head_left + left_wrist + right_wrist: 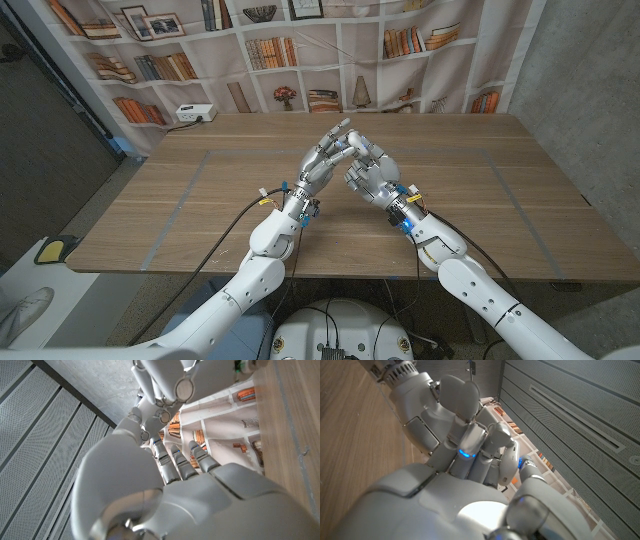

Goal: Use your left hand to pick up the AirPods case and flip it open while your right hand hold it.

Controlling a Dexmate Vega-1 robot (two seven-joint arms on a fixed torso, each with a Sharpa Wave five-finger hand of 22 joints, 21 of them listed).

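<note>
The wooden table (200, 200) carries nothing under the hands; both are lifted above its middle, a little toward the far edge, so that they can work together in the air. The left hand (325, 160) and the right hand (372, 175) are pressed against each other with fingers curled and crossing, probably because one must steady the case while the other flips the lid. The AirPods case itself I cannot see; it may be hidden between the fingers, so whether either hand really holds it I cannot tell
</note>
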